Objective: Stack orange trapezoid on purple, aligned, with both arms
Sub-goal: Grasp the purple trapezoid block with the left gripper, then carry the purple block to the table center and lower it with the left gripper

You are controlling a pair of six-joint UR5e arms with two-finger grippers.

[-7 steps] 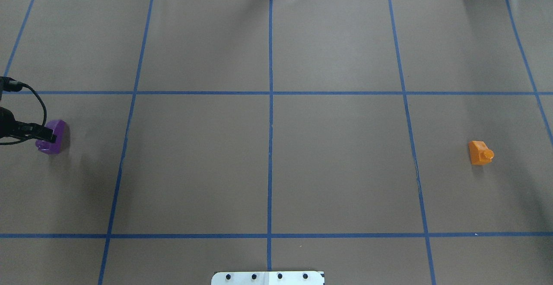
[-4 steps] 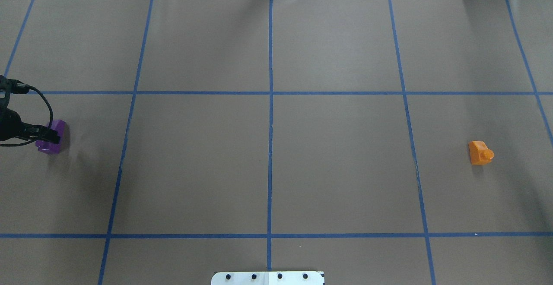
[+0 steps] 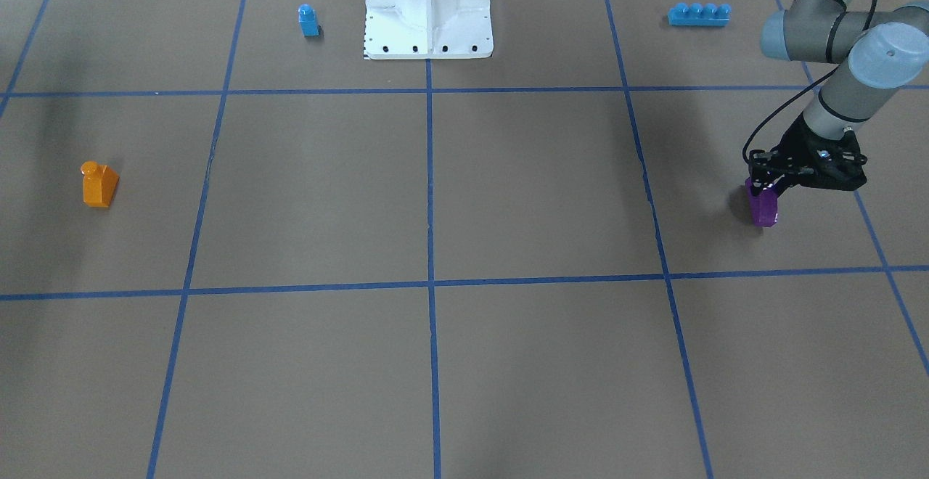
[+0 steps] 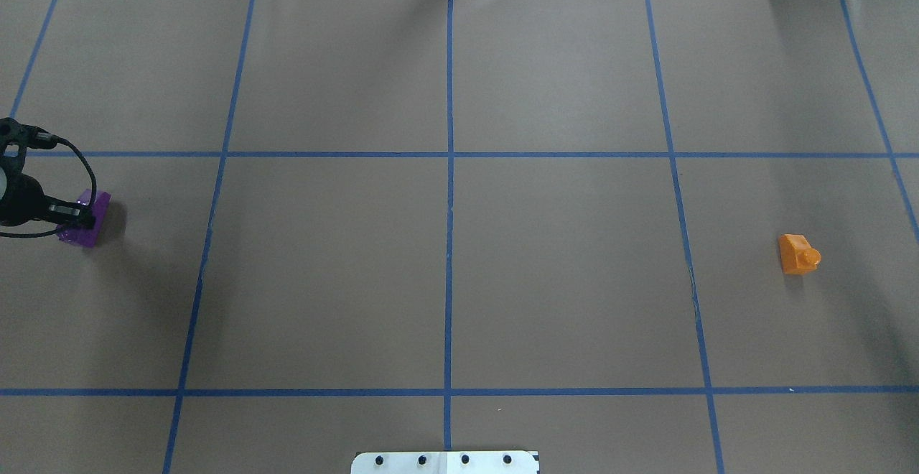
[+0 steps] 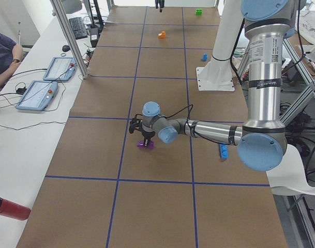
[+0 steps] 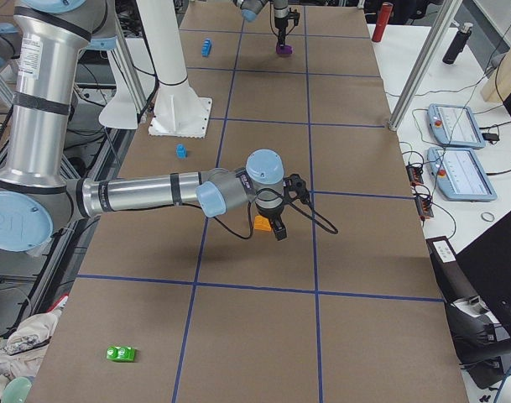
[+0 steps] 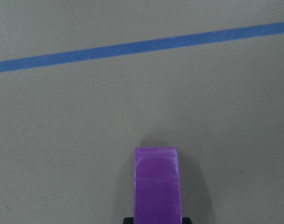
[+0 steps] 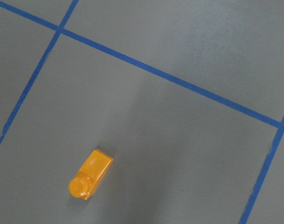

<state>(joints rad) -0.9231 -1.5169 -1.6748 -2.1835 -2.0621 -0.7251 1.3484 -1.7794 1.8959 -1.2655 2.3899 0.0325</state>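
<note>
The purple block (image 4: 87,224) is at the table's far left, between the fingers of my left gripper (image 4: 72,213), which is shut on it. It also shows in the front view (image 3: 763,209) under the gripper (image 3: 768,187), and in the left wrist view (image 7: 156,184). The orange trapezoid (image 4: 797,254) stands alone at the far right, also in the front view (image 3: 98,185) and the right wrist view (image 8: 89,175). My right gripper (image 6: 278,230) shows only in the exterior left and right views, just above the orange trapezoid (image 6: 261,223); I cannot tell whether it is open.
A blue single-stud block (image 3: 308,20) and a long blue brick (image 3: 698,14) lie near the white base pedestal (image 3: 428,11). A green block (image 6: 121,353) lies at the table's right end. Blue tape lines grid the brown table.
My left gripper has shifted slightly and closed on the purple block, turning it a little; the block now sits a little farther back. The orange trapezoid has not moved.
</note>
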